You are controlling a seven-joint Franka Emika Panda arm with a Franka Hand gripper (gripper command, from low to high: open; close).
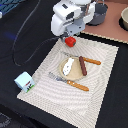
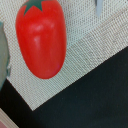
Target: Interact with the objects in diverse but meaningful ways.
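Observation:
A round red tomato [image 1: 71, 41] with a green top lies at the far edge of the beige placemat [image 1: 55, 97]. My gripper [image 1: 68, 37] hangs right over it, and the hand hides the fingers. In the wrist view the tomato [image 2: 42, 37] fills much of the picture, close to the mat's edge [image 2: 75, 75]. A grey shape at the frame's edge [image 2: 2, 55] may be a finger. A dark brown sausage [image 1: 83, 65] and a small white bottle-like piece [image 1: 69, 64] lie on the tan plate [image 1: 73, 74]. A pale-blue-and-white milk carton [image 1: 23, 81] stands at the mat's near corner on the exterior view's left.
An orange-handled knife [image 1: 91, 61] lies beyond the plate and an orange-handled fork [image 1: 75, 84] in front of it. A dark pot [image 1: 98, 14] and a bowl [image 1: 124, 18] stand on a brown surface at the back. The table around the mat is black.

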